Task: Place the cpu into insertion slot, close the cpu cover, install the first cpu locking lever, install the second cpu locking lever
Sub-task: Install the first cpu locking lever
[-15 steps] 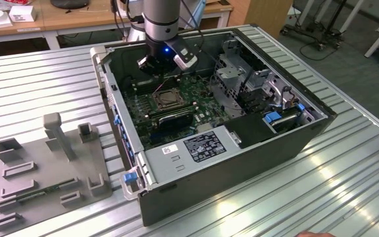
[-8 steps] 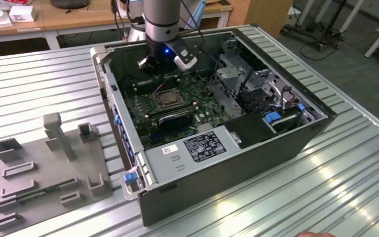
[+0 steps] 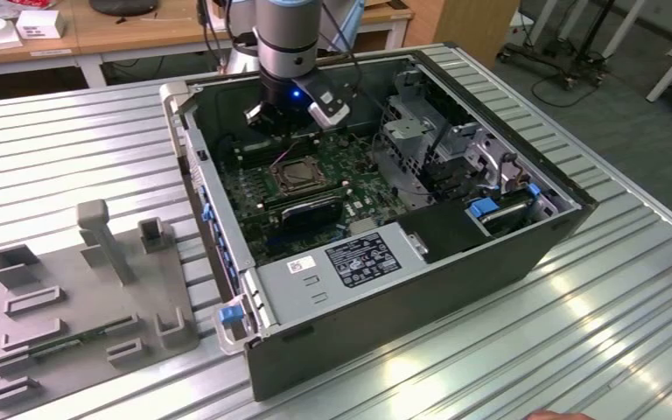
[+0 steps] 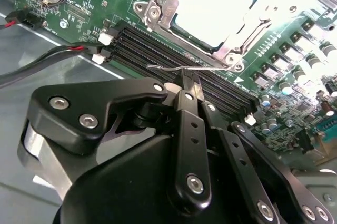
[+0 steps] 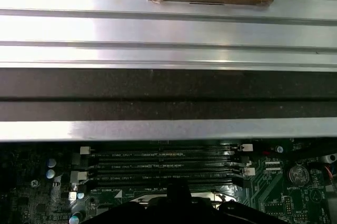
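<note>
My claw (image 4: 188, 88) is pinched on a thin wire lever (image 4: 168, 68) beside the socket (image 4: 158, 10) at the frame's top. The chip (image 4: 213, 5) sits seated under its closed cover (image 4: 231, 50); I judge the levers remain.

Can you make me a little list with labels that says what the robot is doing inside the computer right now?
Place: an open computer case lying on a ribbed metal table
Gripper: inside the case, just beside the socket, fingers together on a thin wire lever
Chip: already lying in the socket
Cover: down around the chip
Nearby: long black memory slots between gripper and socket
Beside the case: a grey holder tray
</note>
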Robot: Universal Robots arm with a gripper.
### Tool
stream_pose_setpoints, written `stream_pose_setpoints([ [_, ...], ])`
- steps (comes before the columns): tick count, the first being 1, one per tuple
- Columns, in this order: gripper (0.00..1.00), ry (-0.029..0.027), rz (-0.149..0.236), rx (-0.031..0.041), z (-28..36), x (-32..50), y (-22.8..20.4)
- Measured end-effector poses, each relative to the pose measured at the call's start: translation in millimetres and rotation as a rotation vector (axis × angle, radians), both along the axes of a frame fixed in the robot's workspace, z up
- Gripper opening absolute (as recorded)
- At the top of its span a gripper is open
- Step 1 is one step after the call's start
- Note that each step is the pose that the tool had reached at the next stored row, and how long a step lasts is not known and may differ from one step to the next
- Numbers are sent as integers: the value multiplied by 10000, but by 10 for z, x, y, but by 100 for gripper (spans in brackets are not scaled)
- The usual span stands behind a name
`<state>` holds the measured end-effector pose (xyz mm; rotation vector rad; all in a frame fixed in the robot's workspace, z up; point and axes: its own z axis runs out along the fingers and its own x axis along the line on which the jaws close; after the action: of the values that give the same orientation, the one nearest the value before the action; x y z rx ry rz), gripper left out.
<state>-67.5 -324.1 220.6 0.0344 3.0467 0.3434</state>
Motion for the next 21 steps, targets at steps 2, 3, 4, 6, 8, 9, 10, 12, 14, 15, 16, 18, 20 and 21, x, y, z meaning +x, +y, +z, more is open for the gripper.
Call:
stream_pose_setpoints([
  [2, 11, 0, -7, 0, -19, 11, 0],
  [3, 11, 0, -11, 0, -29, 16, 0],
  [4, 11, 0, -14, 0, -37, 20, 0],
  [6, 11, 1, -20, -1, -50, 28, 0],
  [8, 11, 1, -28, -1, -65, 37, 0],
  [9, 11, 1, -34, -1, -73, 44, 0],
  [10, 11, 1, -39, -1, -82, 51, 0],
  [12, 11, 1, -51, -1, -99, 67, 0],
  [14, 11, 0, -63, 0, -117, 83, 0],
  [15, 11, 0, -69, 0, -126, 91, 0],
  [16, 11, 0, -77, 1, -135, 99, 0],
  [18, 11, 0, -90, 0, -152, 115, 0],
  [20, 11, 0, -104, 0, -168, 130, 0],
  [21, 11, 1, -110, 0, -176, 137, 0],
])
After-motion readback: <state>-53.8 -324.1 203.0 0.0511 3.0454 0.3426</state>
